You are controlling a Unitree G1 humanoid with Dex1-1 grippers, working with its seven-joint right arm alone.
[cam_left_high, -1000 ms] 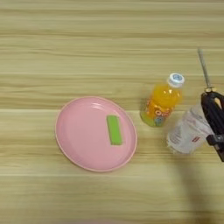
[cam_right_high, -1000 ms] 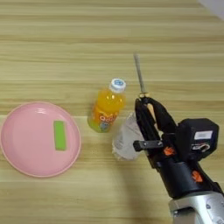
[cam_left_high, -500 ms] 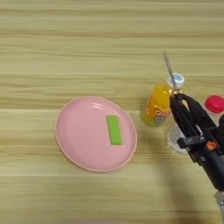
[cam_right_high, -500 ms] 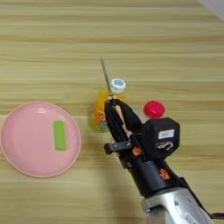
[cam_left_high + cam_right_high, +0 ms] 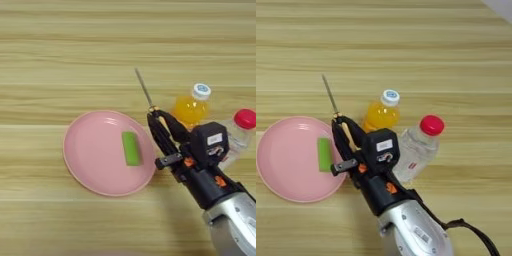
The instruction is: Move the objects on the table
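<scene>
While the screwdriver [image 5: 145,90] was over by the bottles a second ago, the right gripper [image 5: 159,118] has since carried it leftward, so its two black fingers, clenched on the yellow-brown handle, now hang at the right rim of the pink plate [image 5: 90,155]. The thin metal shaft juts up and away over the table [image 5: 60,60], clear of everything. I judge the tool is being brought to the plate, where the green block [image 5: 131,148] already lies flat, right of centre. The plate is smooth, round and shallow with a raised lip; the block is a small matte rectangle. Behind the arm stand an orange juice bottle [image 5: 380,112] with a white cap and a clear, ribbed bottle [image 5: 417,147] with a red cap, both unmoved. The table shows pale lengthwise grain.
</scene>
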